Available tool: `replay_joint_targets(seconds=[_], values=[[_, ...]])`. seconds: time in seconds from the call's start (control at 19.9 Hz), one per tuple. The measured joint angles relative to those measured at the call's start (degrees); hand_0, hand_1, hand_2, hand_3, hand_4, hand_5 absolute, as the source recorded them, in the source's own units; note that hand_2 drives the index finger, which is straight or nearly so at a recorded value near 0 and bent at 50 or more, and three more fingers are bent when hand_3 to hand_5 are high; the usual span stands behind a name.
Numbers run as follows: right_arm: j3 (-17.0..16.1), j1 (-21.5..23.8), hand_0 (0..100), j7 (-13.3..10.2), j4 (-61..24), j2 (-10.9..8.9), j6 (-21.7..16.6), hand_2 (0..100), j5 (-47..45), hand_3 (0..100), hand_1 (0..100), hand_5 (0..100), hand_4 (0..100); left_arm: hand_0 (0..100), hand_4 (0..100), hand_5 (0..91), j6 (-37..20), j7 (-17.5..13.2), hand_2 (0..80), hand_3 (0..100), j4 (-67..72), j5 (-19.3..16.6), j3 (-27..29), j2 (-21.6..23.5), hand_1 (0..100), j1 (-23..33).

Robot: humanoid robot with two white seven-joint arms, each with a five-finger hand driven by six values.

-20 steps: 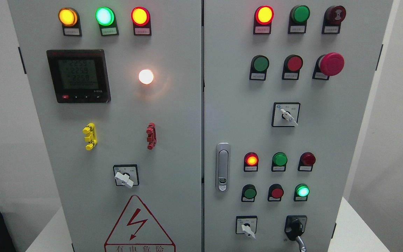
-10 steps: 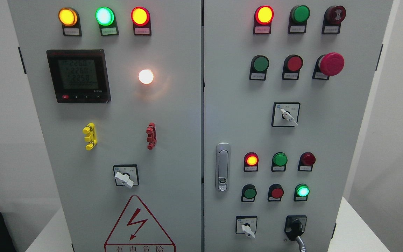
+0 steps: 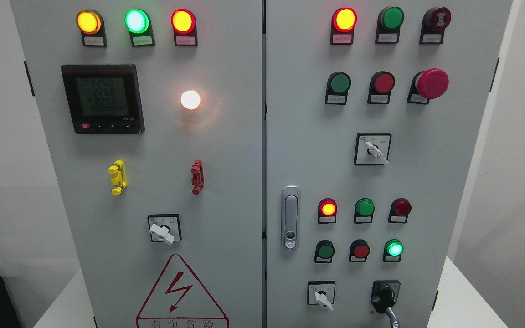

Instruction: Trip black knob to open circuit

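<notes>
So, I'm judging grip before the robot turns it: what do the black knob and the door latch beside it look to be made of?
The black knob looks like moulded plastic: dark, slightly glossy, with a metallic-looking grey lever at its lower end. The door latch looks like metal, a brushed or satin silver finish with soft highlights, though silver-coated plastic can't be ruled out. No hand is in view.

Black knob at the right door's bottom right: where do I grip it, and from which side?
Pinch the black rotary knob across its raised grip, coming straight at the grey cabinet door. Its handle points down-right, so fingers go either side of it. No hand is in view.
</notes>
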Motion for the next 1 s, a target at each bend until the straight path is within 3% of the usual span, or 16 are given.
replay_joint_targets(seconds=[0.2,1.0], values=[[-0.2,0.0,81,-0.1,0.0,-1.16,0.0,0,0.0,100,87,86,96,12,0,0.0,0.0,0.0,0.0,0,0.0,0.0,0.0,0.0,39,0.0],[-1.7,-0.2,81,0.3,0.7,-2.01,-0.6,0,-1.5,100,88,86,95,12,0,0.0,0.0,0.0,0.0,0,0.0,0.0,0.0,0.0,39,0.0]])
